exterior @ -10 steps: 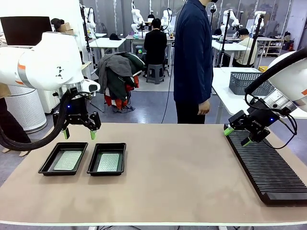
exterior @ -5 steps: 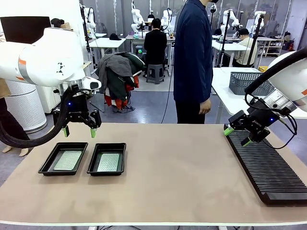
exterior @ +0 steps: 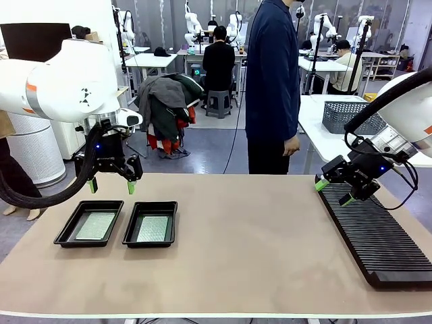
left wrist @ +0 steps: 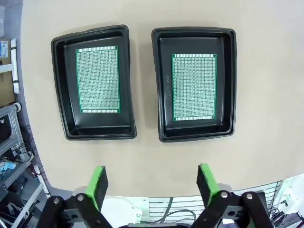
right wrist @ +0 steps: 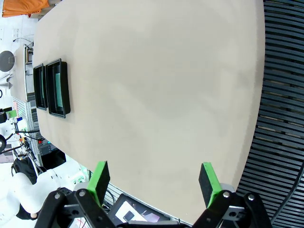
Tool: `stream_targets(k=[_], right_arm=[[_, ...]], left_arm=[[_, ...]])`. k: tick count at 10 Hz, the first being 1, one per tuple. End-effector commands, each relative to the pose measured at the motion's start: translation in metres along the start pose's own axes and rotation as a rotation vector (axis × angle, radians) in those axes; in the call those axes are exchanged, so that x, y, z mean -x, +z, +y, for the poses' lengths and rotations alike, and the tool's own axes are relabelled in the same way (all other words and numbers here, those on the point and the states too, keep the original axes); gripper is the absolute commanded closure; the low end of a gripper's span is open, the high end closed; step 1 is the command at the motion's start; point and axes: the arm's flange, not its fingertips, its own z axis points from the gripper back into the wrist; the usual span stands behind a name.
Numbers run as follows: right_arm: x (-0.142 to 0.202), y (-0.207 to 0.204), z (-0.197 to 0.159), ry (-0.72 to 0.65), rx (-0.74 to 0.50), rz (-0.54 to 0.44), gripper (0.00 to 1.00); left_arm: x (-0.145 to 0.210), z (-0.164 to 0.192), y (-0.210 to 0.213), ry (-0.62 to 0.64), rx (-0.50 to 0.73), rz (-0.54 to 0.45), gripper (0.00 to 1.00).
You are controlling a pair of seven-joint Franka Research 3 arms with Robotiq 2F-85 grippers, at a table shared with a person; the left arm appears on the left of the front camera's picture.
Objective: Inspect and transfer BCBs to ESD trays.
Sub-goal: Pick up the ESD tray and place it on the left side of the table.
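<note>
1. No readable writing shows on either ESD tray [exterior: 89,223] [exterior: 150,224].
2. Each tray, side by side on the bench [exterior: 243,250], holds one PCB [left wrist: 98,80] [left wrist: 194,86].
3. Left gripper [exterior: 111,186] hangs open above them, unchanged since half a second ago.
4. Right gripper [exterior: 333,191], open and empty, stays over the slotted rack [exterior: 374,236].

Two trays sit side by side below the left gripper [exterior: 112,184]: one [exterior: 65,234] under its fingers, the other [exterior: 130,233] just beside it toward the table's middle. Two boards: one [left wrist: 98,79] lies flat in the first tray, one [left wrist: 194,86] in the second, so each tray holds a single board. One rack [exterior: 378,246] lies under the right gripper [exterior: 335,191]. Two grippers, each with two green pads spread wide, nothing between them. One basket [exterior: 347,116] stands on the next table, beyond the right gripper.
</note>
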Motion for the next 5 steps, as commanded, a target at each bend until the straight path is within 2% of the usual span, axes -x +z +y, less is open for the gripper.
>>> stream_targets(k=[1, 5], right_arm=[[0.0002, -0.0004, 0.0005, -0.007, -0.001, -0.001, 0.0], [0.0002, -0.0004, 0.0005, -0.007, -0.001, -0.001, 0.0]], left_arm=[[0.0003, 0.0012, -0.0017, -0.001, 0.001, -0.002, 0.0], [0.0003, 0.0012, -0.0017, -0.001, 0.001, -0.002, 0.0]])
